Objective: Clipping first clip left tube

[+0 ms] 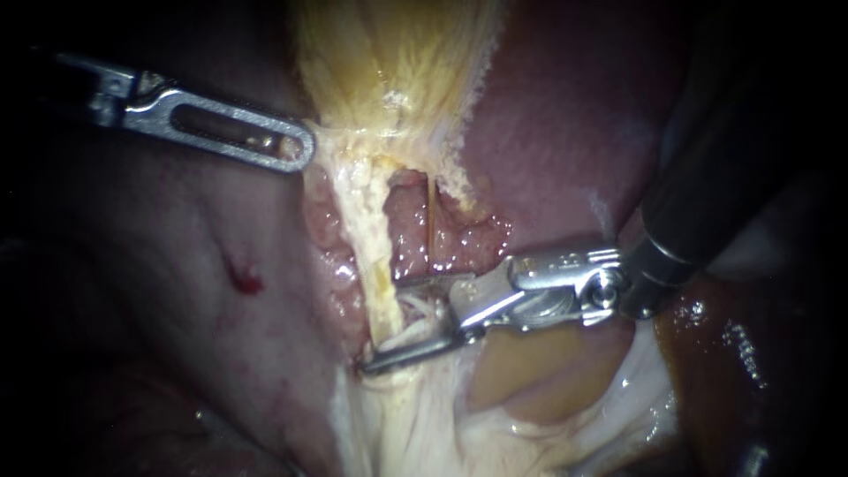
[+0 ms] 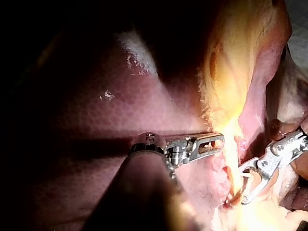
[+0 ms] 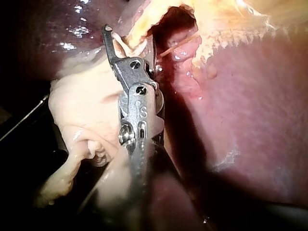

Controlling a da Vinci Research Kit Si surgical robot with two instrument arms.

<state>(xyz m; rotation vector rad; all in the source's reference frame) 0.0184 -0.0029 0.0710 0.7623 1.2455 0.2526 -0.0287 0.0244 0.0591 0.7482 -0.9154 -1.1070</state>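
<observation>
Right pincer [image 1: 384, 325] open – straddling left tube [image 1: 373, 252] (liver [image 1: 565, 115] behind), left pincer [image 1: 296, 146] clamped on gallbladder [image 1: 397, 53]

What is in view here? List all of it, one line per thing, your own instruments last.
liver: one, dark red-brown, behind and around the rest
gallbladder: one, pale yellow, above the tubes
left tube: one, cream, thick, running down from the gallbladder
right tube: one, orange, thin, beside the left tube across a gap
blood spot: one, red, on the tissue left of the tubes
white tissue: one mass, whitish, below the tubes
left instrument: one, silver, tip at the gallbladder's edge
right instrument: one, silver, jaws open, one on either side of the left tube
</observation>
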